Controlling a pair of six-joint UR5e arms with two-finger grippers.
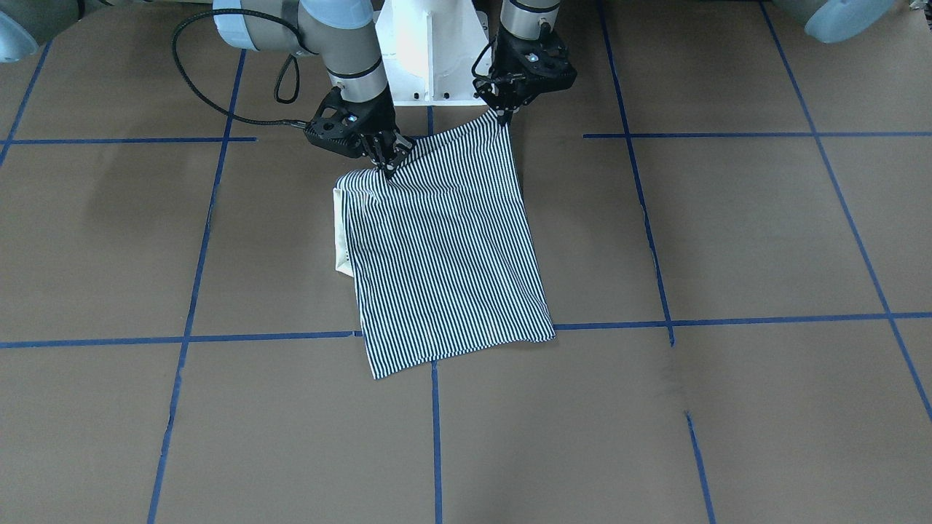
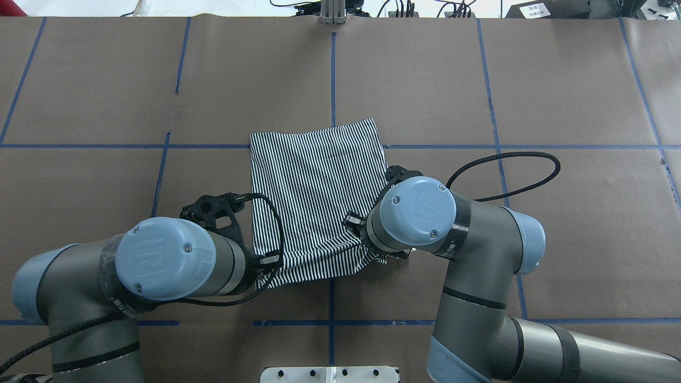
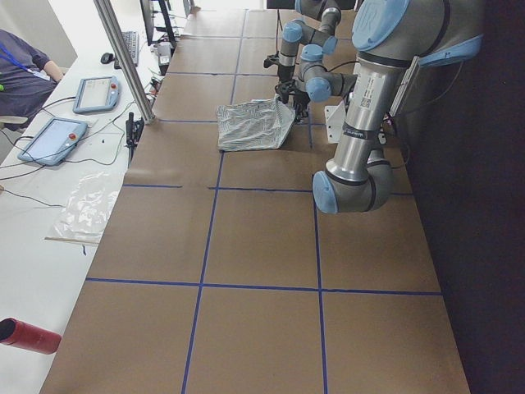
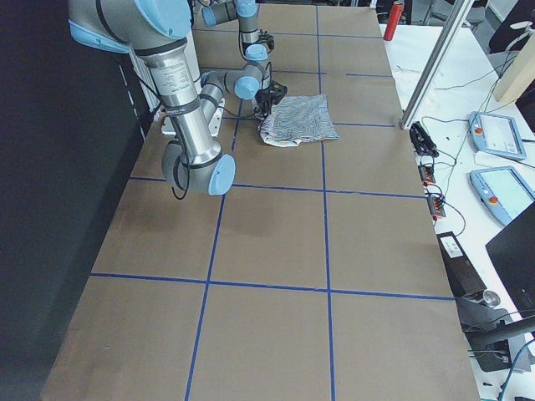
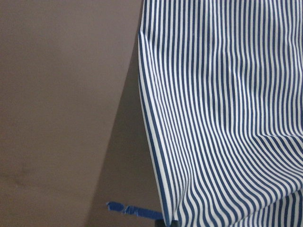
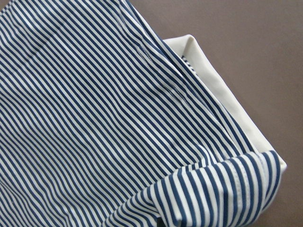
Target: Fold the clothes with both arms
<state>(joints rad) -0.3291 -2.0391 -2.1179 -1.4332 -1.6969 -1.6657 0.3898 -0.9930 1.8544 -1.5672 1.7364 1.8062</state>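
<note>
The black two-finger left gripper point(image 1: 505, 115) and black two-finger right gripper point(image 1: 386, 161) each pinch a raised corner of the folded navy-and-white striped polo shirt point(image 1: 444, 247). From both grippers the shirt spreads away over the brown paper-covered table point(image 1: 728, 240). Its cream collar point(image 1: 340, 233) shows just outside the right gripper.

Open tabletop point(image 1: 728, 233) offered on three sides of the polo shirt point(image 1: 444, 255), robot-side edge blocked by left gripper point(image 1: 504, 115), right gripper point(image 1: 386, 161), white pedestal point(image 1: 429, 51)

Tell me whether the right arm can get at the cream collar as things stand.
Probably yes: the collar peeks out uncovered on that arm's side, near the right claw. But that claw is pinching the shirt and would have to let go first.
</note>
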